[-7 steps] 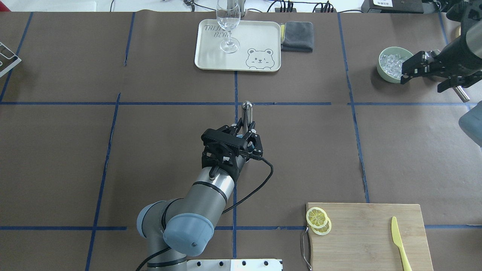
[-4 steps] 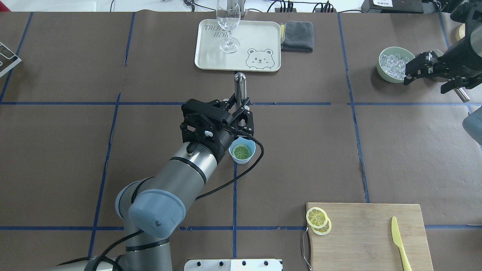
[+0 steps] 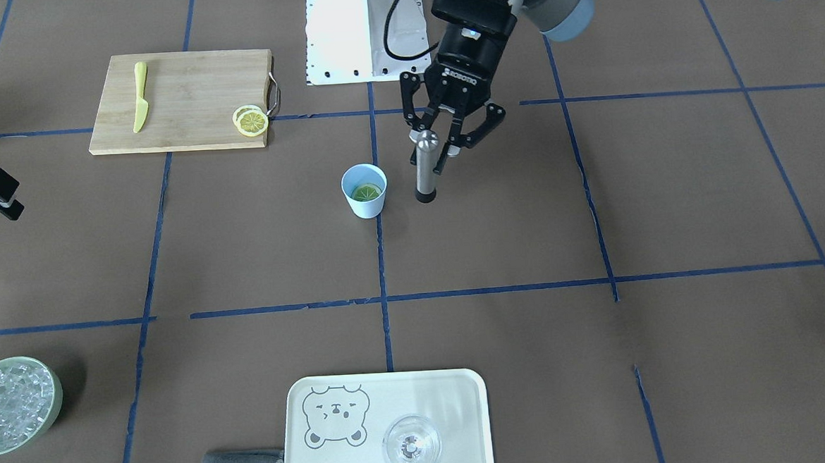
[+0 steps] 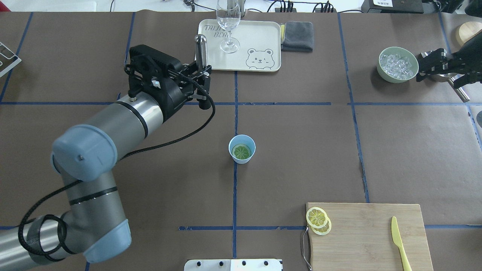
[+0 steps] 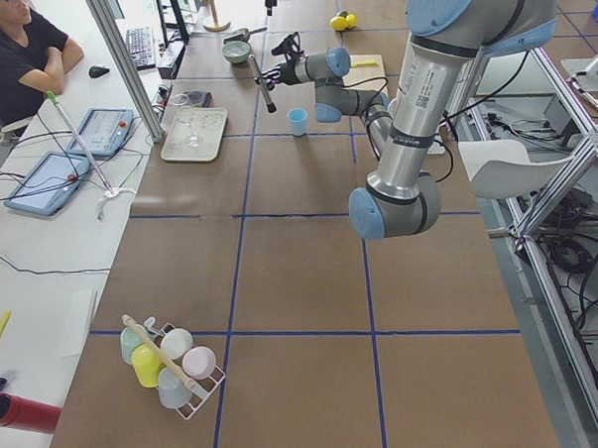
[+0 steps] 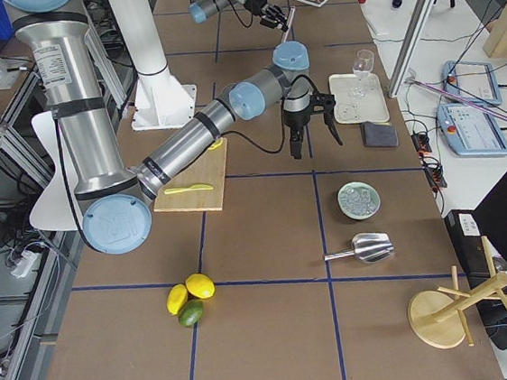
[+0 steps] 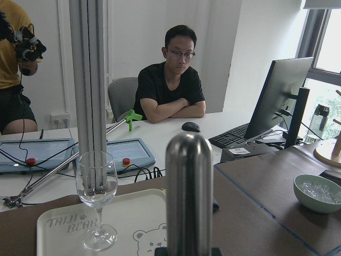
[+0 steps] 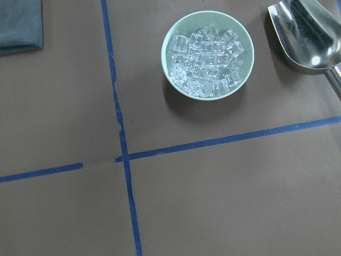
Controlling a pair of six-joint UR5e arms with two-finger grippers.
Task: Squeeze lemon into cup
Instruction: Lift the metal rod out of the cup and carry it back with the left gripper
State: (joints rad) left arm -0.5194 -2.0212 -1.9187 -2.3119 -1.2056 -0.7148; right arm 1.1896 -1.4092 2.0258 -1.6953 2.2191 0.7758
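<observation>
The pale-blue cup point(image 4: 243, 159) stands at the table's middle with a lemon slice point(image 4: 241, 151) lying flat inside it; both also show in the front view, the cup point(image 3: 367, 206) and the slice point(image 3: 366, 191). Two more lemon slices point(image 4: 316, 217) overlap on the cutting board's left corner. My left gripper point(image 4: 201, 74) is shut on an upright steel muddler point(image 4: 200, 47), raised off the table, to the left of the cup and beyond it. The muddler shows in the lower middle of the left wrist view point(image 7: 189, 192). My right gripper point(image 4: 422, 69) is open and empty beside the ice bowl.
A pale-green ice bowl point(image 4: 388, 77) and a steel scoop point(image 8: 306, 37) sit far right. A bear tray point(image 4: 260, 37) with a wine glass point(image 4: 228, 22) and a grey cloth point(image 4: 297, 35) lie at the far edge. The cutting board point(image 4: 361, 237) holds a yellow knife point(image 4: 399, 242).
My left arm has swung from over the cup to the left and farther away, carrying the muddler, and the cup with its slice is uncovered. My right gripper has drawn back to the right.
</observation>
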